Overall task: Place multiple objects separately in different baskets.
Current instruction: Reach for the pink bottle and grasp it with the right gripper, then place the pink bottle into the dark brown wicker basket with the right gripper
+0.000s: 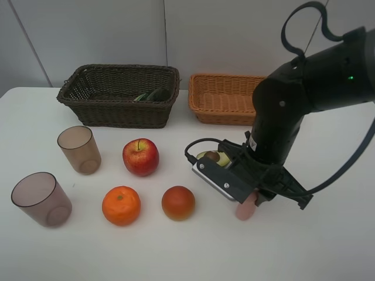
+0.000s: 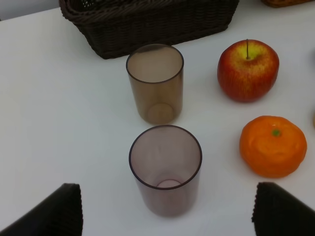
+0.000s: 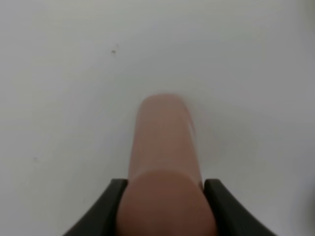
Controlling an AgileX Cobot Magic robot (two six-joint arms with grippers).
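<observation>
My right gripper (image 1: 258,196) is low over the table, shut on the pink cylinder (image 1: 246,208), whose body fills the gap between the fingers (image 3: 114,192) in the right wrist view. The halved avocado (image 1: 215,158) shows partly behind that arm. A red apple (image 1: 140,157), an orange (image 1: 121,205) and an orange-red fruit (image 1: 178,202) lie at mid table. Two brownish cups (image 1: 79,149) (image 1: 41,199) stand upright on the left. My left gripper (image 2: 168,204) is open, raised on the near side of the nearer cup (image 2: 165,169). The dark basket (image 1: 117,69) holds a dark object (image 1: 153,95). The light basket (image 1: 222,78) stands beside it.
Both baskets stand side by side along the back of the white table. The right arm's black body (image 1: 293,99) reaches down in front of the light basket. Bare table lies to the right and at the front.
</observation>
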